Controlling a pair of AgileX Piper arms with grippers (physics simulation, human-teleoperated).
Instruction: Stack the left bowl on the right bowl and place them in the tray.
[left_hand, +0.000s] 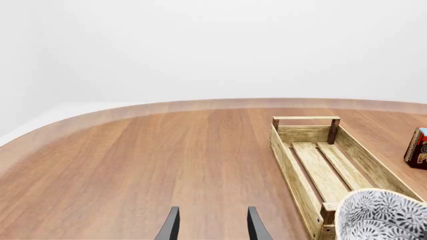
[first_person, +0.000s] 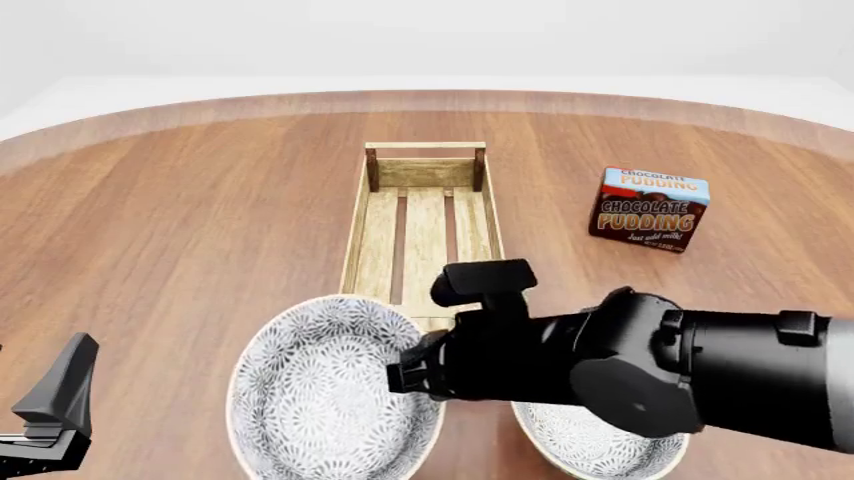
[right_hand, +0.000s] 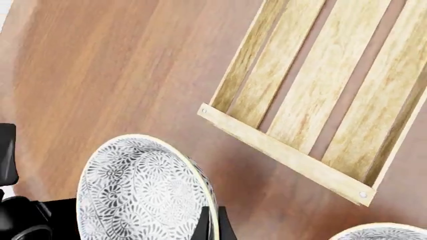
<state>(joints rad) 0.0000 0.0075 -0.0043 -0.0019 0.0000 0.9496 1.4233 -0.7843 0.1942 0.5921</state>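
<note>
The right tool (right_hand: 211, 223) is closed on the right rim of the left bowl (first_person: 334, 395), 1 finger inside the rim and 1 outside, as the right wrist view shows. That bowl, white with a grey flower pattern, sits at the near middle of the table (first_person: 174, 220), tipped a little in the grip; whether it touches the wood I cannot tell. The right arm reaches across from the right and hides most of the right bowl (first_person: 587, 440), which lies just to the right of the left bowl, near the edge.

The tray (first_person: 424, 215) lies lengthwise, running from the bowls toward the far side, its slats bare. Its near end is just beyond the left bowl's far rim.

A pudding box (first_person: 649, 209) stands to the right of the tray's far half, well apart from it.

The left tool (left_hand: 212, 227) hangs at the near left with its 2 fingers spread and nothing between them, clear of both bowls.
</note>
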